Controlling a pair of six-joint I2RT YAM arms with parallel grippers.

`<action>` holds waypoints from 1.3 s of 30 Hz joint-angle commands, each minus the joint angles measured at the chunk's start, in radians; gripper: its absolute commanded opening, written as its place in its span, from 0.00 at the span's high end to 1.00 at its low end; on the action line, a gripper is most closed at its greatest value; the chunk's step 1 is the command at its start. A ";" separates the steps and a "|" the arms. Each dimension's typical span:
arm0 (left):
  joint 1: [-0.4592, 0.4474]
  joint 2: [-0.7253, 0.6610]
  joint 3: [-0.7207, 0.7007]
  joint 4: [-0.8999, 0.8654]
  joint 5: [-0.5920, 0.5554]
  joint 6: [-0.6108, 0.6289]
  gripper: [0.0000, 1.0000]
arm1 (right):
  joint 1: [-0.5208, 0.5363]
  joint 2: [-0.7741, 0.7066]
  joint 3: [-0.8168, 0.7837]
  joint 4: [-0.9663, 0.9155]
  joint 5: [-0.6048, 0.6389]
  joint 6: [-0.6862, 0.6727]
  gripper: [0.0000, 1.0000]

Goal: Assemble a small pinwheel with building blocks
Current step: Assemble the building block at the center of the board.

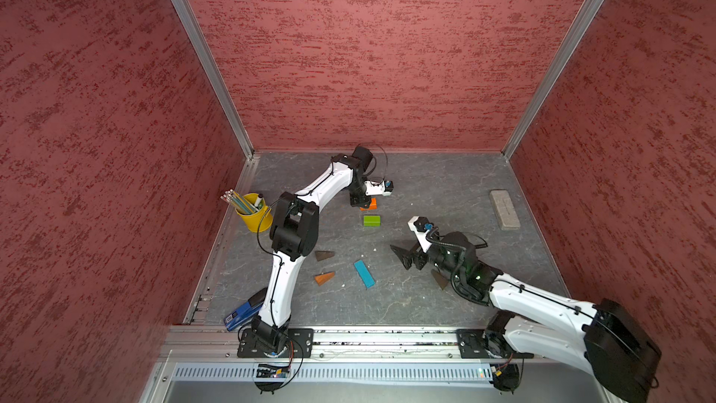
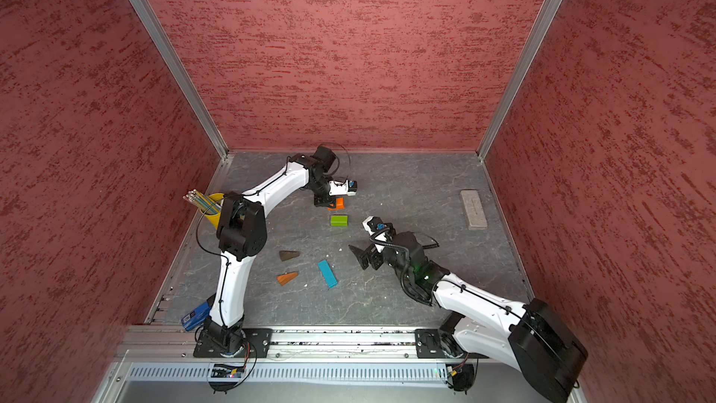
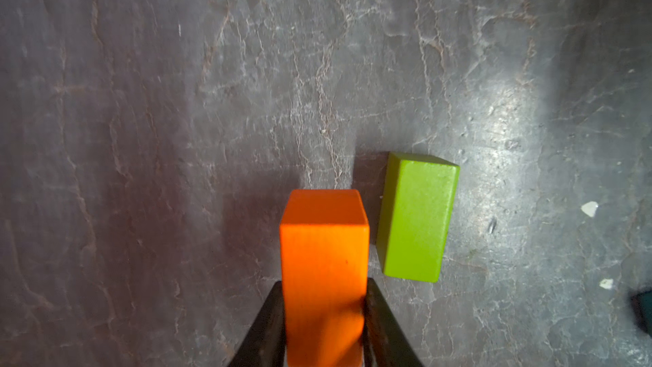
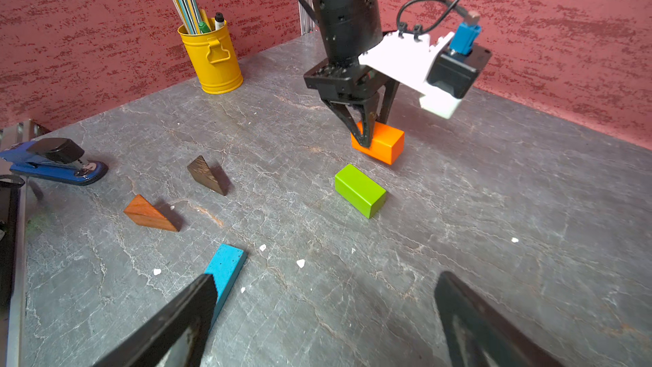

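My left gripper is shut on the orange block, its black fingers pressing both long sides. From the right wrist view the orange block is low at the table, and I cannot tell whether it touches. The lime-green block lies apart, just in front of it. The blue bar, a dark brown wedge and an orange-brown wedge lie loose mid-table. My right gripper hovers open and empty, right of the blue bar. Another dark wedge shows beside the right arm.
A yellow pencil cup stands at the left wall behind the left arm. A blue stapler lies at the front left by that arm's base. A grey slab lies at the far right. Red walls close in three sides.
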 commanded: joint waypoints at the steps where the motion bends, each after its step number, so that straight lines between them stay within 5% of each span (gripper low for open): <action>1: -0.002 0.044 0.036 -0.051 -0.003 0.078 0.73 | 0.010 -0.017 -0.013 -0.007 0.025 0.013 0.01; 39: -0.067 0.155 0.120 -0.100 -0.055 0.073 0.71 | 0.011 -0.031 -0.029 -0.015 0.027 0.018 0.01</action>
